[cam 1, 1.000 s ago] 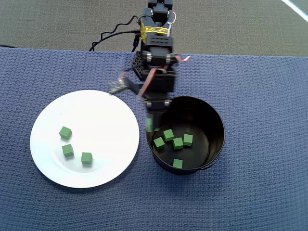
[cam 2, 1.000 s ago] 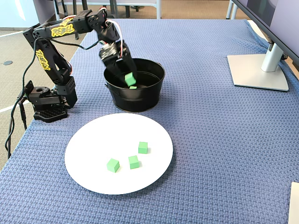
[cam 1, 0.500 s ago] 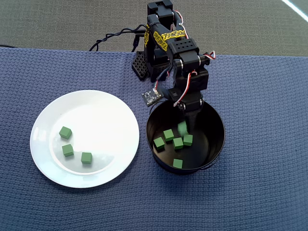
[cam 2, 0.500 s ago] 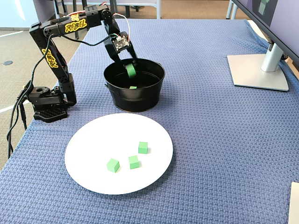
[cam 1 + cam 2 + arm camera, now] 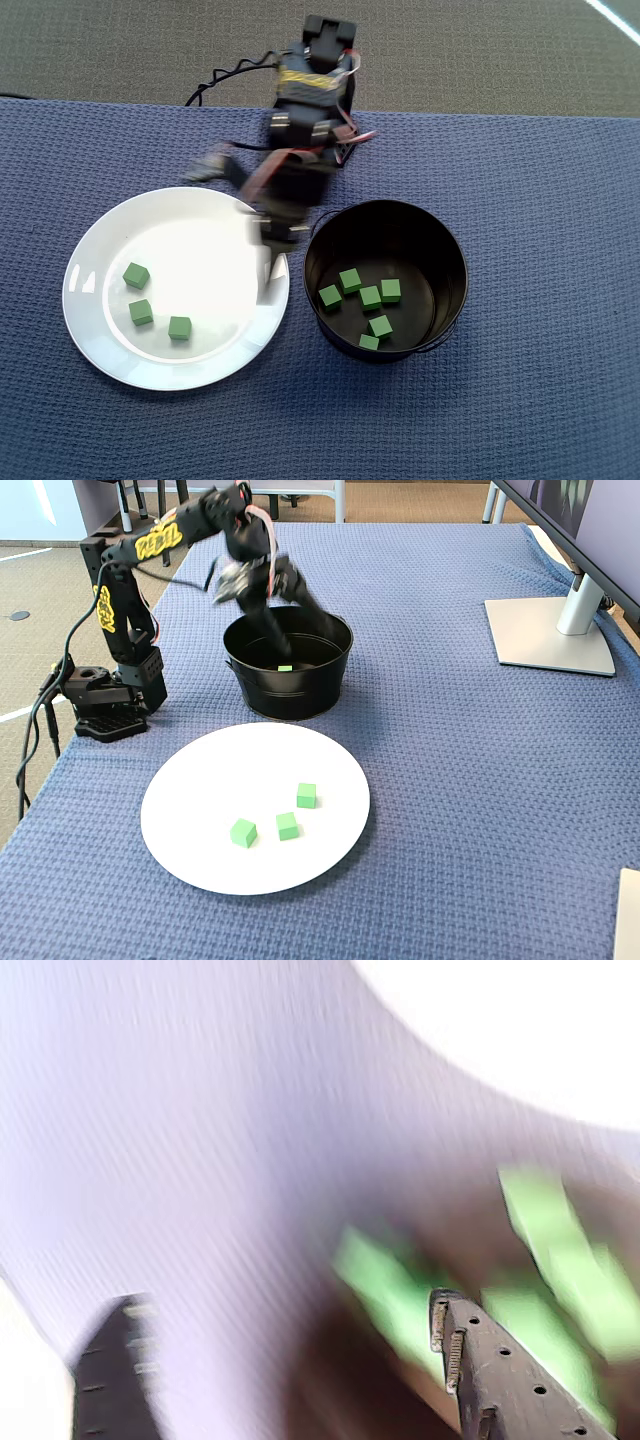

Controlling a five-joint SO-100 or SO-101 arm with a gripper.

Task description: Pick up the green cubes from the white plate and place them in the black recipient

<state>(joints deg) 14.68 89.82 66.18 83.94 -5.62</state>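
Plate: the white plate is lying left of the black recipient in the overhead view, rims nearly touching; three green cubes are sitting in its left half, apart from each other.
Recipient: six more cubes are resting on its floor, bunched toward the near wall.
Open room: the plate's right half is lying bare – the blue cloth right of the recipient is bare too, while in the fixed view a monitor stand is sitting far off at the right edge.
My arm: I am reaching forward from my base, wrist bent down, blurred in every view.
My gripper: I am hanging over the gap between plate rim and recipient rim – fingers spread apart, pinching nothing.
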